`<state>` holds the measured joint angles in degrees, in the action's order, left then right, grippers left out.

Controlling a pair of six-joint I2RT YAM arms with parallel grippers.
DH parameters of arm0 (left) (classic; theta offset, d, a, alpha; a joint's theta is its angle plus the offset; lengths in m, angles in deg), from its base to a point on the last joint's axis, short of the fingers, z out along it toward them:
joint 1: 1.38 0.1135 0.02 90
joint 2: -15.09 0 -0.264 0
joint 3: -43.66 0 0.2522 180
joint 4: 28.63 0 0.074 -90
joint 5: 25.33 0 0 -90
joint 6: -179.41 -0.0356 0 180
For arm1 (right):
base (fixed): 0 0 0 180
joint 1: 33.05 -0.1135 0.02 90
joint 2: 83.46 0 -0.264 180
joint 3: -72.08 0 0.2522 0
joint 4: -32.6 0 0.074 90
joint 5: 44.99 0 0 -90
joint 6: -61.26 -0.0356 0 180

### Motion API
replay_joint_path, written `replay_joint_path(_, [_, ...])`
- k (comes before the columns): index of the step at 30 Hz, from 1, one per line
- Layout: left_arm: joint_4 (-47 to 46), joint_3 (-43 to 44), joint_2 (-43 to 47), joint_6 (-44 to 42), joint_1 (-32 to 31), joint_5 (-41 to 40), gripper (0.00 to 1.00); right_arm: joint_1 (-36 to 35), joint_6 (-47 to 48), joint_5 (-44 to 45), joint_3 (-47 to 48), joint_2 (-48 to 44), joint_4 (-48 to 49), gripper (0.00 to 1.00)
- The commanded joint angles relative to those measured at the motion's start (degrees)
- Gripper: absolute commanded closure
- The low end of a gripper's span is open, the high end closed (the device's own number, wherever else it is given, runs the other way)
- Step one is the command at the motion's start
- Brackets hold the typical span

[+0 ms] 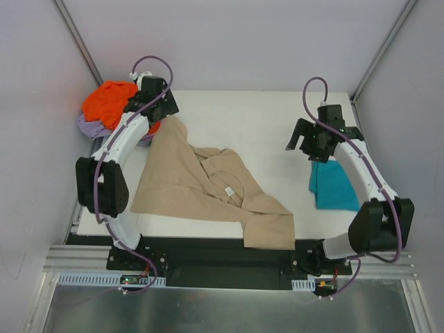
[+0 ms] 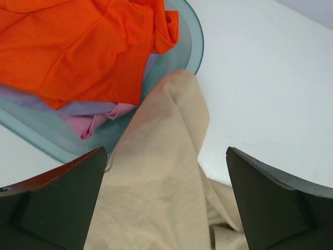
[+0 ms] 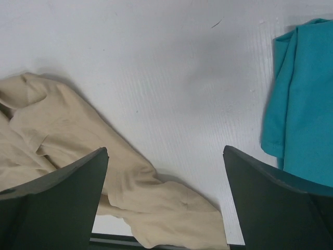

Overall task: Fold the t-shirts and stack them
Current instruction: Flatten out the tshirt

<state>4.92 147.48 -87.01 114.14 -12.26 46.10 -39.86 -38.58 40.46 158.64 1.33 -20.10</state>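
L gripper (image 2: 165, 152) & R gripper (image 3: 165, 151) both wide open, empty; I think best to pinch tan t-shirt (image 1: 208, 191), centre of frame, at opposite corners & pull flat

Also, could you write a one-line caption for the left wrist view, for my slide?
Open left end effector over the tan t-shirt, beside the basin holding the orange t-shirt and lavender t-shirt.

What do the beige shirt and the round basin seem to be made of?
Beige shirt: soft matte cloth, probably cotton; it creases and drapes. Basin: likely translucent plastic, smooth with a slightly glossy rim.
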Motion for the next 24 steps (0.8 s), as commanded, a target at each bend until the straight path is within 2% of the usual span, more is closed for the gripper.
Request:
replay_joint_path(1, [0.42, -10.74, 18.14, 3.91, -0.73, 5.9, 0.01, -0.05, 1.23, -1.23, -7.21, -14.18, 2.37, 0.03])
replay_joint_path(5, [1.91, -23.06, 29.75, 8.22, -2.13, 10.47, 0.01, -2.5, 2.81, -7.21, -15.04, -20.97, 2.9, 0.03])
replay_joint_path(9, [3.85, -34.84, 40.11, 12.7, -2.84, 14.0, 0.01, -15.73, 3.0, -8.01, -19.35, -21.96, 4.48, 0.03])
replay_joint_path(12, [5.34, -42.23, 43.82, 14.46, -2.84, 14.26, 0.01, -23.06, 1.68, -4.77, -19.18, -16.36, 5.36, 0.03])
replay_joint_path(14, [5.17, -46.89, 44.18, 15.52, -2.84, 16.27, 0.01, -28.23, 1.15, 0.06, -17.08, -12.92, 5.28, 0.03])
replay_joint_path(17, [5.08, -49.36, 41.47, 16.75, -2.84, 18.48, 0.01, -33.07, -0.61, 0.61, -12.25, -3.87, 5.98, 0.03])
replay_joint_path(21, [3.59, -49.46, 33.14, 16.58, -2.84, 21.03, 0.01, -34.85, -2.72, -4.57, -5.48, 10.7, 8.87, 0.03])
replay_joint_path(24, [2.36, -48.67, 28.39, 15.79, -2.84, 21.03, 0.01, -34.24, -3.34, -3.71, -0.47, 17.65, 7.4, 0.03])
